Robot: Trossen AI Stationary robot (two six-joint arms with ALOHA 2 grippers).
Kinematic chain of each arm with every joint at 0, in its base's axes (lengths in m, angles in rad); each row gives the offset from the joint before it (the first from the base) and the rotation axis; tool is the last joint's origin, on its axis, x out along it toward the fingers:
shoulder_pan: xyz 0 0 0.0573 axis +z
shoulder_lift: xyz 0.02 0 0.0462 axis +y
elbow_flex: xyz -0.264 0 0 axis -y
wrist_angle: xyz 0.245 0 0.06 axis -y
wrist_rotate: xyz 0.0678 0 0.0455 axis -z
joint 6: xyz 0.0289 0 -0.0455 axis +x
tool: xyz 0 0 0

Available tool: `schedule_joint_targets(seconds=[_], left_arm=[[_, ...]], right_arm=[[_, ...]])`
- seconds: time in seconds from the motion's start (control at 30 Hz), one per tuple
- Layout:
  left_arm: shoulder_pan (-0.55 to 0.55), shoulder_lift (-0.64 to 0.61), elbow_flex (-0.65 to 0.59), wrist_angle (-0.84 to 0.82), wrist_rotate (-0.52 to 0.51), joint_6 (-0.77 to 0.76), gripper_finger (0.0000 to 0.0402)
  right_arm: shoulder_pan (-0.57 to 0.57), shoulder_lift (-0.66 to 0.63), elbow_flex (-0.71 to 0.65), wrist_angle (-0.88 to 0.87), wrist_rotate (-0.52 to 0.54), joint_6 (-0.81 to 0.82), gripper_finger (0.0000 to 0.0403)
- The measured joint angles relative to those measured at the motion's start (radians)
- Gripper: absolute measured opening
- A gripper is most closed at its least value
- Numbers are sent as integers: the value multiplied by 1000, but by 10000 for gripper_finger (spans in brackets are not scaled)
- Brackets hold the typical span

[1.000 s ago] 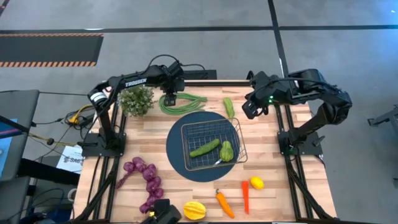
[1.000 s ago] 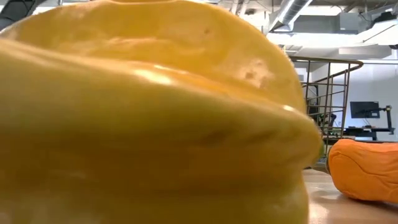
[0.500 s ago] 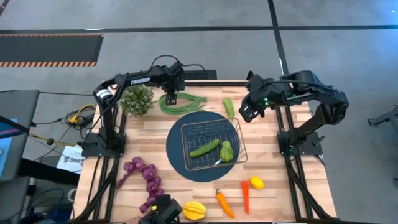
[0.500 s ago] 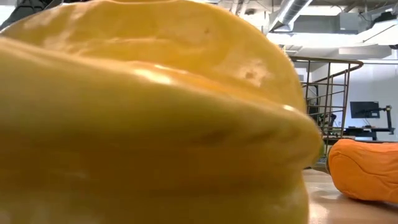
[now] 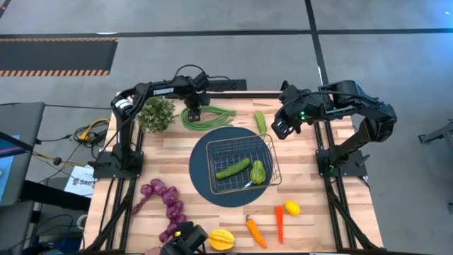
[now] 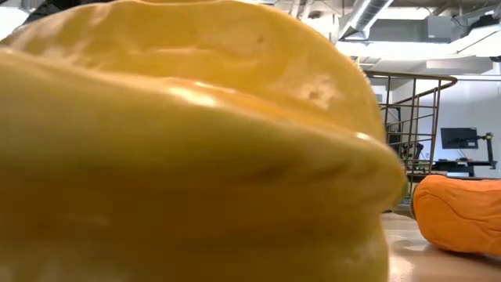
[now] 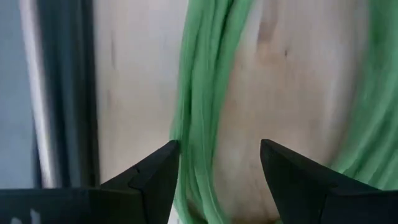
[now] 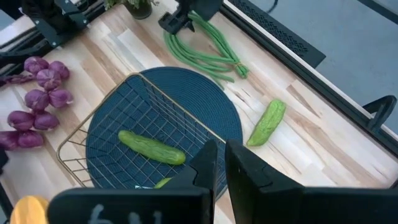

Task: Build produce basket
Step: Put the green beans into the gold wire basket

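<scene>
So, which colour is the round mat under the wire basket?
Dark blue; the round mat under the basket shows best in the right wrist view.

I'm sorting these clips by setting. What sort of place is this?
Probably a robotics lab or workshop in an industrial-style building. Two arms are mounted on a wooden table laid out with toy produce and a wire basket; the floor is bare concrete with hazard striping; exposed ducting runs overhead.
</scene>
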Motion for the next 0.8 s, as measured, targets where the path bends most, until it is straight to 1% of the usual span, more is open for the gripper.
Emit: schedule_joint_targets(seconds=[0.17, 0.3, 0.4, 0.43, 0.5, 0.57, 0.63, 0.67, 0.7, 0.8], left_arm=[[-3, 38, 5, 11, -11, -10, 212], [-3, 41, 5, 14, -11, -10, 212], [-3, 43, 15, 10, -14, -32, 200], [-3, 44, 19, 11, -18, -41, 188], [-3, 46, 25, 15, -23, -64, 153], [-4, 47, 33, 18, -23, -90, 104], [-5, 48, 39, 13, -19, -113, 44], [-6, 48, 40, 9, -16, -124, 23], [-6, 47, 41, 7, -5, -134, 15], [-7, 47, 41, 3, 3, -161, 7]], right_arm=[[0, 0, 0, 0, -1, 7, 52], [0, 0, 0, -1, -1, 7, 52], [0, 0, 0, -2, -1, 7, 52], [0, 0, 0, -2, -1, 7, 52], [0, 0, 0, -3, -1, 7, 52], [0, 0, 0, -4, -1, 7, 52], [0, 0, 0, -4, -1, 7, 52], [0, 0, 0, -4, -1, 7, 52], [0, 0, 0, -4, -1, 7, 52], [0, 0, 0, -4, -2, 7, 52]])
